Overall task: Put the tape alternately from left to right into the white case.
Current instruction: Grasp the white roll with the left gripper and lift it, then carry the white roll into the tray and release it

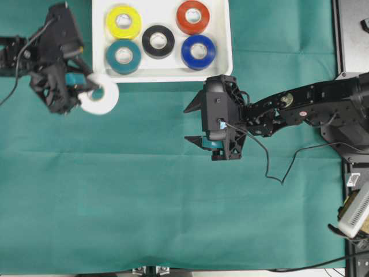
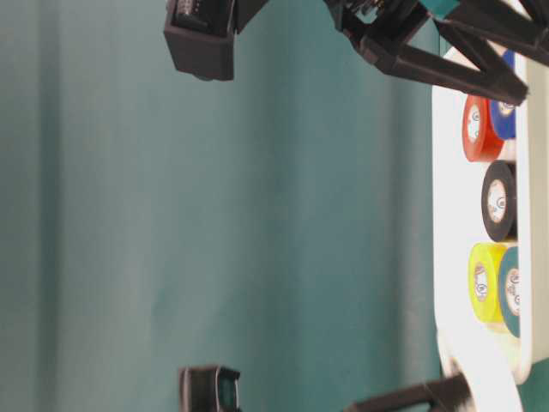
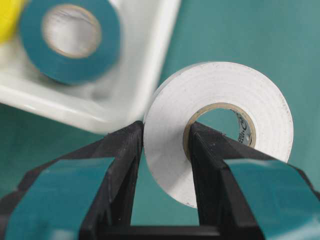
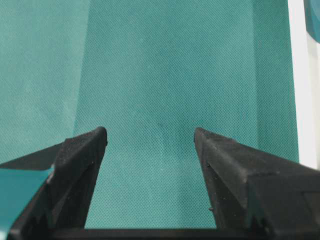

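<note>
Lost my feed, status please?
Left end effector shut on white tape, beside white case. Right end effector open, empty. Five rolls cased.

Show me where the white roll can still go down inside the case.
The white case has bare floor in its middle, between the yellow roll and red roll. The sides are crowded: yellow roll, teal roll, red roll, blue roll.
</note>
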Motion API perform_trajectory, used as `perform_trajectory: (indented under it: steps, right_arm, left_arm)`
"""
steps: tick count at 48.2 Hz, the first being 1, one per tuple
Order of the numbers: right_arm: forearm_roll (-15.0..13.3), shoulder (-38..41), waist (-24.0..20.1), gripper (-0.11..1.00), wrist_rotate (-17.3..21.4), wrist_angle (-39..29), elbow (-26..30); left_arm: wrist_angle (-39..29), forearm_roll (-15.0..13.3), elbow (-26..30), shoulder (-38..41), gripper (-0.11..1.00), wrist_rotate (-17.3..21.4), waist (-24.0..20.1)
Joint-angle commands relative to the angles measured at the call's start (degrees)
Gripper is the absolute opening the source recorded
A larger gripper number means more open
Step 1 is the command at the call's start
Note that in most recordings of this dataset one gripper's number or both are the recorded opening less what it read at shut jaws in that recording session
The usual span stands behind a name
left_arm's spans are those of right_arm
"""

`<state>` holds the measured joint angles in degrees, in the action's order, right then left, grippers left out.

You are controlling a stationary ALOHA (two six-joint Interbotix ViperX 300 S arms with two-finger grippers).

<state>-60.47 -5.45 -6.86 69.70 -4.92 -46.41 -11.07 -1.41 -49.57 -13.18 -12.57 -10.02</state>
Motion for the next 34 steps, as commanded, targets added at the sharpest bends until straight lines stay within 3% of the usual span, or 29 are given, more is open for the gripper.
perform_trajectory:
  steps: [1, 34]
  right_arm:
    - [0.0, -2.9, -0.2, 0.78, 0.0, 0.3, 0.5]
    - [-0.1, -2.5, -0.2, 0.78, 0.0, 0.3, 0.3]
  left_arm:
    - [0.5, 0.2, 3.0, 1.2, -0.03, 0.0, -2.8]
    - [1.5, 0.4, 18.5, 16.3, -0.03, 0.1, -14.6]
